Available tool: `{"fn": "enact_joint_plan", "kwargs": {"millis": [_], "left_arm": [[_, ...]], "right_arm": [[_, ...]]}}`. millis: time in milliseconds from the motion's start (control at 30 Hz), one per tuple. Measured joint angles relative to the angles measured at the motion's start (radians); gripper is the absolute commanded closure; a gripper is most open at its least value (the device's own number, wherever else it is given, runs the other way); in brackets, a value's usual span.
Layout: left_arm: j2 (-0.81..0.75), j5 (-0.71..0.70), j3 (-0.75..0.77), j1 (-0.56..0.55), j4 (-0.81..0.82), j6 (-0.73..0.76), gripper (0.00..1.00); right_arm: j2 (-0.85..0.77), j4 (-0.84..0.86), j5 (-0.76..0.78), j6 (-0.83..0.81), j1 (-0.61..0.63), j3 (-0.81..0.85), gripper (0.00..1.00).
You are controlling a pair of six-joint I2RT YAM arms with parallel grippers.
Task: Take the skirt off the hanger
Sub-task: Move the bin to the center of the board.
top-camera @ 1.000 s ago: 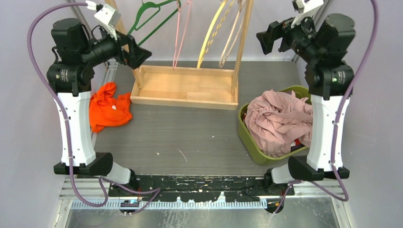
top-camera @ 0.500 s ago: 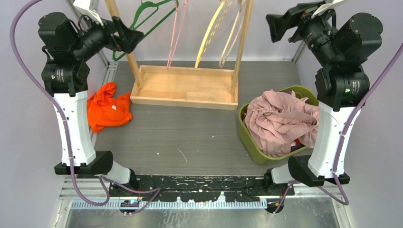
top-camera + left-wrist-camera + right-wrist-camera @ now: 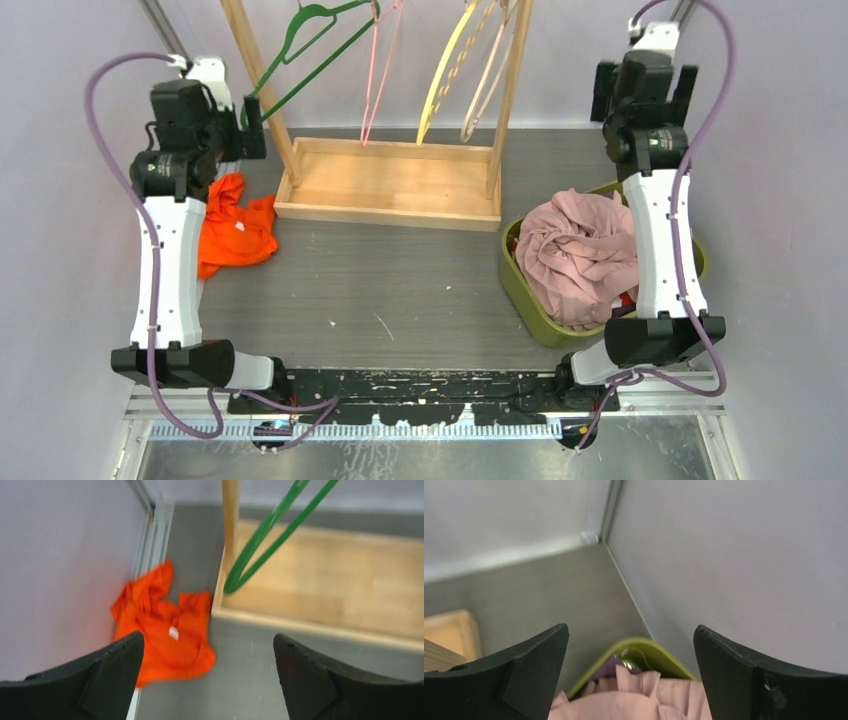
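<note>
Skirt of crumpled orange fabric (image 3: 235,225) lies flat on the grey desk (image 3: 400,290) at its left edge, toward the far-left corner, off every hanger. A small white tag shows on it. Its right lobe sits just beside the near-left corner of the light wooden rack base (image 3: 390,185); whether they touch cannot be told. The rack stands at the middle of the far edge, with two upright posts. A green plastic hanger (image 3: 300,45) hangs bare by the left post, its low end reaching down to the base's left side in the left wrist view. The pink hanger (image 3: 380,70), yellow hanger (image 3: 450,65) and cream hanger (image 3: 490,80) hang bare further right. The left hand (image 3: 207,640) is raised above the left edge near the left post, looking down on the skirt, its fingers spread wide apart with nothing between them. The right hand (image 3: 630,630) is raised near the far-right corner, its fingers likewise wide apart and holding nothing. Under it, at the right edge, sits an olive-green plastic bin (image 3: 520,285) heaped with a bundle of pale pink cloth (image 3: 575,255). A bit of purple shows inside the bin's far rim in the right wrist view. The left wrist view is motion-blurred.
</note>
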Motion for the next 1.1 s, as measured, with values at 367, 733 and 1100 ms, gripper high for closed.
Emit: {"fn": "enact_joint_plan", "kwargs": {"millis": [367,733,1100], "left_arm": [[-0.058,0.060,-0.490,0.101,0.063,-0.045,0.00],[-0.183,0.038,-0.702,0.040,0.216,-0.004,0.12],[-0.195,0.136,-0.842,0.005,0.362,0.066,0.17]], "right_arm": [[-0.091,-0.049,-0.306,0.036,-0.044,-0.356,0.00],[-0.212,-0.036,-0.425,0.113,-0.043,-0.471,0.02],[-0.332,-0.160,-0.718,-0.137,0.072,-0.541,0.00]]}}
